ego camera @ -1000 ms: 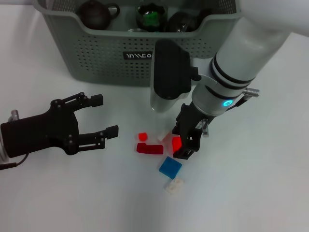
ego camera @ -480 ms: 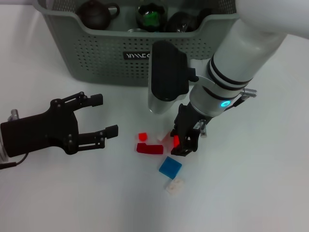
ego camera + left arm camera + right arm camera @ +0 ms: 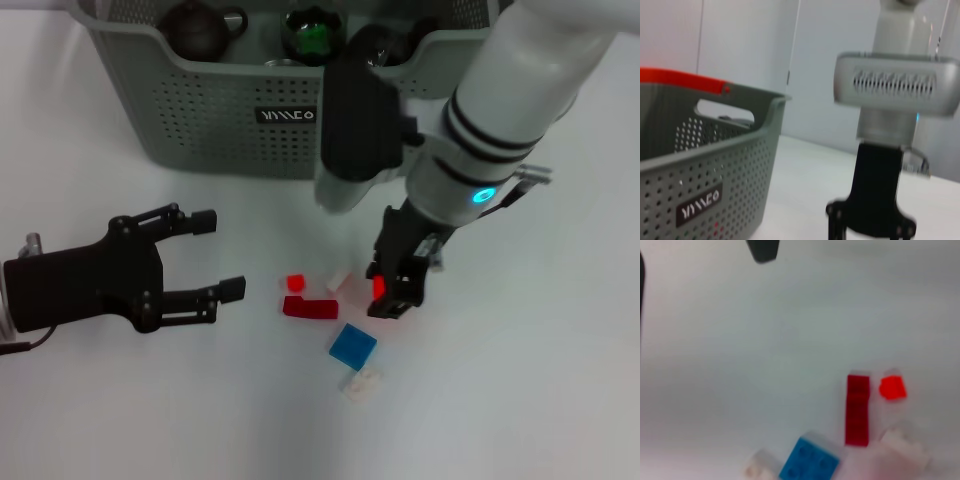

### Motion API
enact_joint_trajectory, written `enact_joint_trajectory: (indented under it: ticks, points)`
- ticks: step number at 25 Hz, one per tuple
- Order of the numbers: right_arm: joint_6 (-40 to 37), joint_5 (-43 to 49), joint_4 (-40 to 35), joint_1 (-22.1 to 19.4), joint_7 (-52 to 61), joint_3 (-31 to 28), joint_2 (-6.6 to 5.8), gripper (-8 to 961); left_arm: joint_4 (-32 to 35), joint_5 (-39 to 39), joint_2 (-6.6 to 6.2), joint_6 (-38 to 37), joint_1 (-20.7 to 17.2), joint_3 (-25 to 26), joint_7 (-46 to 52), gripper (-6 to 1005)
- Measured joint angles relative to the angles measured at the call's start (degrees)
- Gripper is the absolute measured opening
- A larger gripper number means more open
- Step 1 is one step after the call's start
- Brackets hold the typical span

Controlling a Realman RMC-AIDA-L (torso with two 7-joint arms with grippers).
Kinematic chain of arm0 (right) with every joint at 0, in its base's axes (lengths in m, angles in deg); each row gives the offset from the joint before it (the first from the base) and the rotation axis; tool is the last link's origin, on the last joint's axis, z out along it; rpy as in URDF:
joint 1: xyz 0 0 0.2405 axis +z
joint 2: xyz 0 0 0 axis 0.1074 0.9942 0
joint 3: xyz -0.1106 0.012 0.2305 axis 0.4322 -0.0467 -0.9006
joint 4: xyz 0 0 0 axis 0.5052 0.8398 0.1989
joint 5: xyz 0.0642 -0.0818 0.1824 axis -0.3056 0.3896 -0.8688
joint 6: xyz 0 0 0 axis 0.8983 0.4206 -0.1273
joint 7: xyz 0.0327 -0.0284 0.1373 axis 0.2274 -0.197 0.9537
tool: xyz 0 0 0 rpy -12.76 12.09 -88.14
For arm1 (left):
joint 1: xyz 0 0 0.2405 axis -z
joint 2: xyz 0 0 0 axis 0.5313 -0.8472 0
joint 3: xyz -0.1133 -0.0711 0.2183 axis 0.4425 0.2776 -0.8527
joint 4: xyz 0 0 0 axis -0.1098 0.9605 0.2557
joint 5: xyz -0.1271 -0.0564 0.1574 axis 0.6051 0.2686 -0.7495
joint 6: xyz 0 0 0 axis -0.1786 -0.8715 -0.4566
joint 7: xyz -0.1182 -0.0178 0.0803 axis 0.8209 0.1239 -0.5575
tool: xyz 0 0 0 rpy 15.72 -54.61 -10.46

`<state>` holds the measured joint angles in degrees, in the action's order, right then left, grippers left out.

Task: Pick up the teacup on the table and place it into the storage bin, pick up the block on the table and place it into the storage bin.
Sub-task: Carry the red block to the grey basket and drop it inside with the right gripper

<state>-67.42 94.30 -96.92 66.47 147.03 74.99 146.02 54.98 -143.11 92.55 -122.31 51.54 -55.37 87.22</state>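
A small red block (image 3: 379,287) is clamped between the fingers of the right end effector (image 3: 393,285), which appears raised off the white worktop (image 3: 520,390) — the gap is hard to judge. The storage bin (image 3: 215,120) stands at 11 o'clock from it. Loose blocks — a blue block (image 3: 353,346) and a dark red bar (image 3: 309,308) — lie at 8 o'clock. The left end effector (image 3: 215,255) is held spread apart, at 9 o'clock.

Bright, even light is washing over the white bench (image 3: 520,400), leaving only faint, soft shadows. Motion blur is smearing the right arm (image 3: 520,90) in the head view and again in the left wrist view. The right wrist view is looking soft throughout, the blocks (image 3: 858,410) blurring at their edges.
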Motion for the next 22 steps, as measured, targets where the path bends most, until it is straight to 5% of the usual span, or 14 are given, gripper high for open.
enact_joint_trajectory:
  ticks: [13,22]
  points:
    - [-24.4,6.1,-16.8,2.8,3.1,-26.3,-0.10,437,3.2,-11.3,-0.02,4.7,2.0,-0.4,1.7,874]
    - [-23.7,6.1,-21.9,11.1,8.7,-42.9,-1.04,436,3.7,-14.3,0.06,5.7,2.9,-0.5,2.3,873]
